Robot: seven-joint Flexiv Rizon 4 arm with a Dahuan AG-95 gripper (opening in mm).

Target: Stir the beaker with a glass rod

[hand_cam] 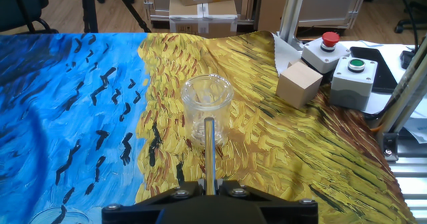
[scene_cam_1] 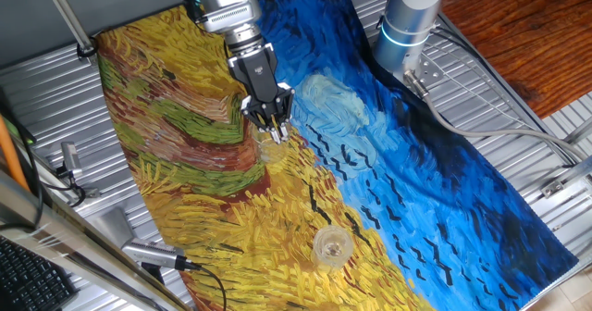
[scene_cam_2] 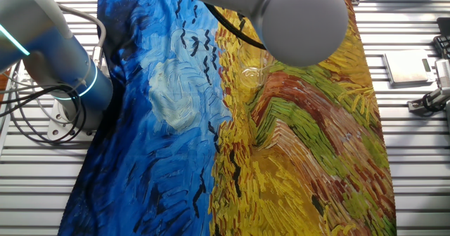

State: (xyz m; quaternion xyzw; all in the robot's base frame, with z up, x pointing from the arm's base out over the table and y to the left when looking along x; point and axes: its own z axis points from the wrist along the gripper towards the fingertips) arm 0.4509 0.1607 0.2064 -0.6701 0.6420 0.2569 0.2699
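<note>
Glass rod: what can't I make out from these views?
- Glass rod: it can't be seen in the hand view, nor in either fixed view.
- Gripper: hidden behind the arm's grey joint in the other fixed view.

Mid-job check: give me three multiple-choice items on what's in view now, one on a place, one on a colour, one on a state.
1. The wooden block lies: A left of the glass vessel; B right of it; C inside it.
2. Beside the red button, the other button is: A green; B blue; C yellow.
3. The tool is: A open; B shut and empty; C gripping the block.

B, hand view shows it to the right; A, its cap is green; B, the fingers are closed with nothing between them.
</note>
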